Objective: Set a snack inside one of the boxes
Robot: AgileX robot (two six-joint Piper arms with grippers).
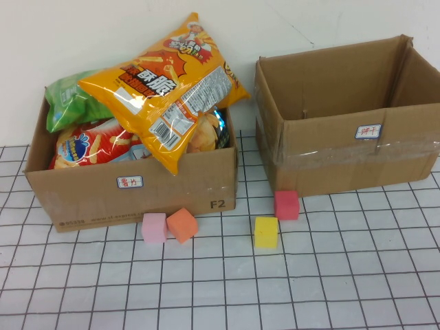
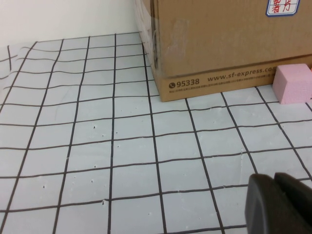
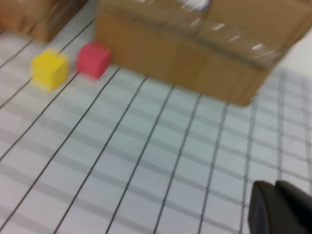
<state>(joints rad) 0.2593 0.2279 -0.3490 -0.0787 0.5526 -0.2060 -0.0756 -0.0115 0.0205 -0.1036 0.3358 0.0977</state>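
Observation:
A large orange snack bag (image 1: 168, 89) lies on top of the left cardboard box (image 1: 137, 189) and sticks out over its rim. A green bag (image 1: 72, 103) and a red bag (image 1: 96, 146) lie in the same box. The right cardboard box (image 1: 344, 158) stands open and looks empty. Neither gripper shows in the high view. My left gripper (image 2: 275, 178) is shut and empty, low over the table in front of the left box (image 2: 219, 44). My right gripper (image 3: 274, 185) is shut and empty, over the table in front of the right box (image 3: 195, 53).
Foam cubes lie in front of the boxes: pink (image 1: 154, 227), orange (image 1: 182, 225), yellow (image 1: 266, 232) and red (image 1: 287, 205). The pink cube (image 2: 294, 84) shows in the left wrist view. The yellow cube (image 3: 48, 69) and red cube (image 3: 93, 59) show in the right wrist view.

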